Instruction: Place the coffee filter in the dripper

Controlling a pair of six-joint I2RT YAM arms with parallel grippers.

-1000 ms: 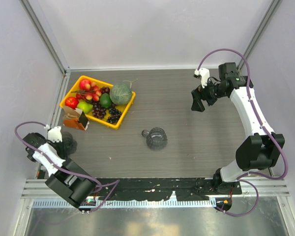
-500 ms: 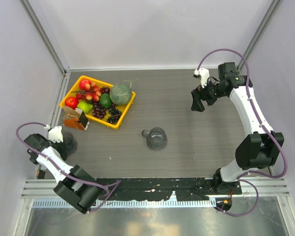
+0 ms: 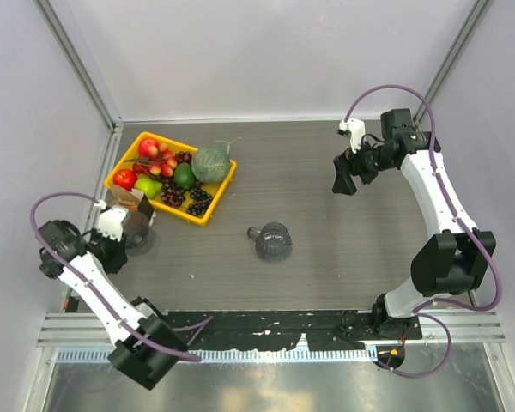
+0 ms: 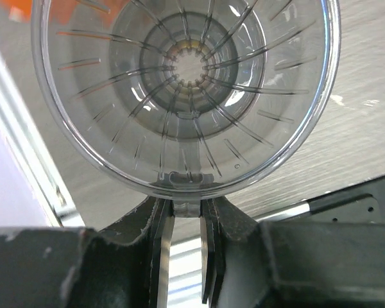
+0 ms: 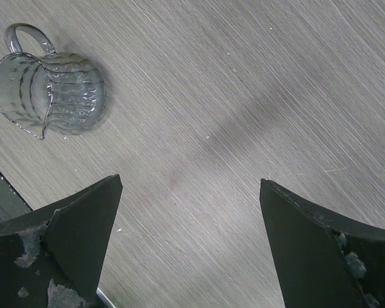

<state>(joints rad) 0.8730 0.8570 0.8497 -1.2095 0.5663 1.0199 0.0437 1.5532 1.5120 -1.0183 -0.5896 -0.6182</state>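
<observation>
The dripper (image 4: 186, 90) is a clear ribbed cone with a round rim and a hole in its middle. My left gripper (image 4: 187, 208) is shut on the small handle at its rim. In the top view the dripper (image 3: 137, 232) hangs at the left gripper (image 3: 120, 233), near the table's left edge and just in front of the orange-brown carton (image 3: 129, 207). My right gripper (image 3: 343, 176) stands open over bare table at the far right, and the right wrist view shows nothing between the right gripper's (image 5: 189, 183) fingers. The coffee filter is not in view.
A small ribbed glass jug (image 3: 273, 240) with a handle sits mid-table; the right wrist view shows the jug (image 5: 48, 93) too. A yellow fruit tray (image 3: 210, 210) stands at the back left beside the carton. A metal rail (image 3: 266, 330) runs along the near edge.
My left arm has swung right and away from the near edge with the dripper, toward the carton. Its fingers narrowed onto the handle. The right arm has hardly moved.
</observation>
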